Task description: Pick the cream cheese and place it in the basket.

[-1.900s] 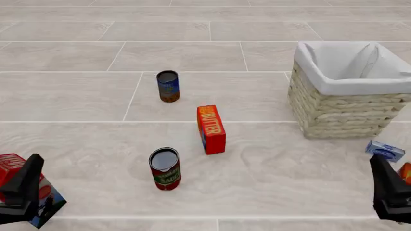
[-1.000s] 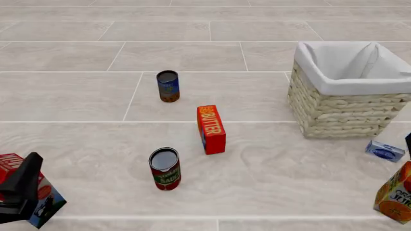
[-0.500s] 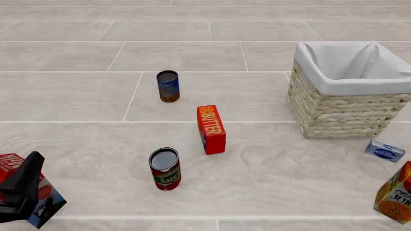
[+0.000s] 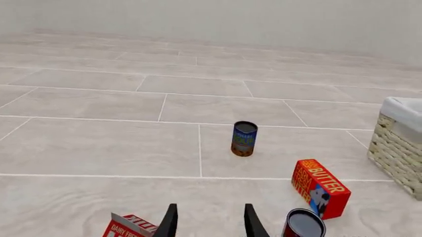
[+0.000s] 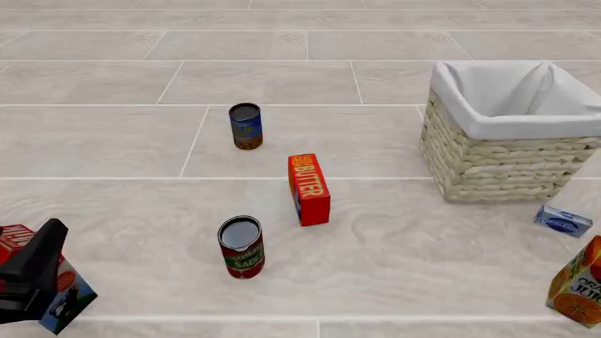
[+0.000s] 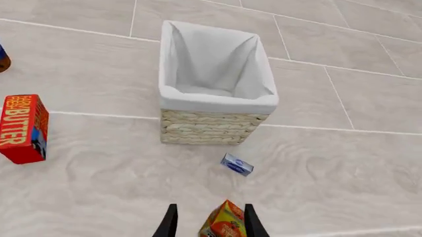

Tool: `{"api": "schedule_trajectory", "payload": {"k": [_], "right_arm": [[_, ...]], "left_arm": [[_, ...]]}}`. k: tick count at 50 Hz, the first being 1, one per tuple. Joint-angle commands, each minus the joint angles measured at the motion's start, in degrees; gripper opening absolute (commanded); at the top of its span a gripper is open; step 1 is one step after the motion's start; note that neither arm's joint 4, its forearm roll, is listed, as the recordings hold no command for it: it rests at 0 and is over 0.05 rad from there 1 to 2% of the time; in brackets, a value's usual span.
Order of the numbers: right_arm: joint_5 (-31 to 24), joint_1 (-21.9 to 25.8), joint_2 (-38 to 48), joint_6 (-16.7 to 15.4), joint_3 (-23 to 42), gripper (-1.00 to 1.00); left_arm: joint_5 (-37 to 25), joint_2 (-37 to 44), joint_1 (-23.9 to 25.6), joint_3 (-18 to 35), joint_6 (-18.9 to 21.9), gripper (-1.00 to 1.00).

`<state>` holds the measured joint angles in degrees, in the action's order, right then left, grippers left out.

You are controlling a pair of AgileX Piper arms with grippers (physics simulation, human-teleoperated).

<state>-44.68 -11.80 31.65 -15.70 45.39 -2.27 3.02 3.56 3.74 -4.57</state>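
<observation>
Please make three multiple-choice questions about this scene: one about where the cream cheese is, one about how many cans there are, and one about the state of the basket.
1. Where is the cream cheese?
A. inside the basket
B. on the floor near the basket's front corner
C. on top of the butter box

2. How many cans stand on the floor?
A. one
B. two
C. four

3. What is the state of the basket?
A. upright and empty
B. tipped on its side
C. upright with a can inside

Answers:
1 B: it lies on the floor, apart from the wicker wall.
2 B: far can, near can.
3 A: the right wrist view shows only bare lining inside.
</observation>
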Motion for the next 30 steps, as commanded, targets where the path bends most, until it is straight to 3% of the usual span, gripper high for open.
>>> {"api": "schedule_trajectory", "payload": {"k": [1,5,13,30], "right_arm": [[-3.7,-4.1,7.1,-8.2,3.4,1.0],[-4.3,-4.8,10.4,-8.9,7.4,1.0],[-3.0,-6.4,16.5,-12.8,6.6,1.0],[3.5,-8.4,27.2,-15.6,5.7,1.0]], "left_arm": [[1.5,1.5,0.5,-0.2,-0.2,1.0],[1.7,2.0,0.7,0.0,-0.1,1.0],[2.6,2.4,0.8,-0.7,0.0,1.0],[3.0,3.0,1.2,-1.0,0.6,1.0]]}}
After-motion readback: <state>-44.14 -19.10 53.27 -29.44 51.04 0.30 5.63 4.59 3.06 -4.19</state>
